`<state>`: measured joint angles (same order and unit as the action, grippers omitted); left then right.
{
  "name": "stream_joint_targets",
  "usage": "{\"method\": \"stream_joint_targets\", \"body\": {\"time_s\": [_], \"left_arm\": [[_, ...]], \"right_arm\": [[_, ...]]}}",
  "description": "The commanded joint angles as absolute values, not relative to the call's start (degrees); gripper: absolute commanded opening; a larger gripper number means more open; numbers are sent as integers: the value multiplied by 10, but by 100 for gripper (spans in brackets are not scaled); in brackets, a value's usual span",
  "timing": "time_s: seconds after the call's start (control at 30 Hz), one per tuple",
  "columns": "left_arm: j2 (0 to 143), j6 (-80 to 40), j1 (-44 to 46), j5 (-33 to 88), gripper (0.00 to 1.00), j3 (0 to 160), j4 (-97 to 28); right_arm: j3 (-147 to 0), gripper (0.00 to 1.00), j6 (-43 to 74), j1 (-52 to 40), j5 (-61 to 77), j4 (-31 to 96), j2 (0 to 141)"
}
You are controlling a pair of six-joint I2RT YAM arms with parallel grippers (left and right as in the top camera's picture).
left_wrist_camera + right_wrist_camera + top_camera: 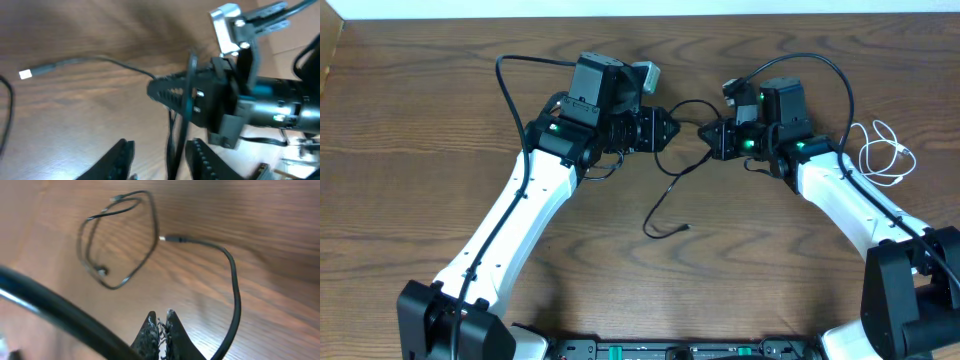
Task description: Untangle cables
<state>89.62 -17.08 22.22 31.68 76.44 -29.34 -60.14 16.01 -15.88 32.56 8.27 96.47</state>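
Left wrist view shows the left gripper (pixel 159 146) partly open, its fingers standing around the black cable (pixel 236 290) without pinching it. The right gripper (pixel 160 322) is closed; whether it pinches this cable I cannot tell. The white cable (pixel 885 150) lies well apart. The separating seems nearly done; next the black loop needs a firm grip.
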Motion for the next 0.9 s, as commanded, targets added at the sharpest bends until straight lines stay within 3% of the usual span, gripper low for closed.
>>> {"method": "stream_joint_targets", "body": {"time_s": [0.0,0.2,0.33,0.5,0.67,0.8,0.83,0.87], "left_arm": [[908,-161,221,281,45,766,-293],[945,-161,221,179,44,766,-309],[952,-162,221,26,20,766,-334],[952,-190,216,-172,19,766,-378],[952,-206,197,-220,19,766,-397],[952,-175,189,-98,30,766,-386],[952,-114,189,4,45,766,-370],[952,-81,189,64,52,766,-362]], "right_arm": [[-602,1,151,-159,406,72,964],[-602,1,151,-159,379,75,964],[-602,1,149,-159,258,105,964],[-602,1,149,-158,100,146,964],[-602,1,149,-158,52,159,964],[-602,1,126,-158,136,143,964],[-602,1,126,-158,182,133,964],[-602,1,126,-157,211,126,964]]}}
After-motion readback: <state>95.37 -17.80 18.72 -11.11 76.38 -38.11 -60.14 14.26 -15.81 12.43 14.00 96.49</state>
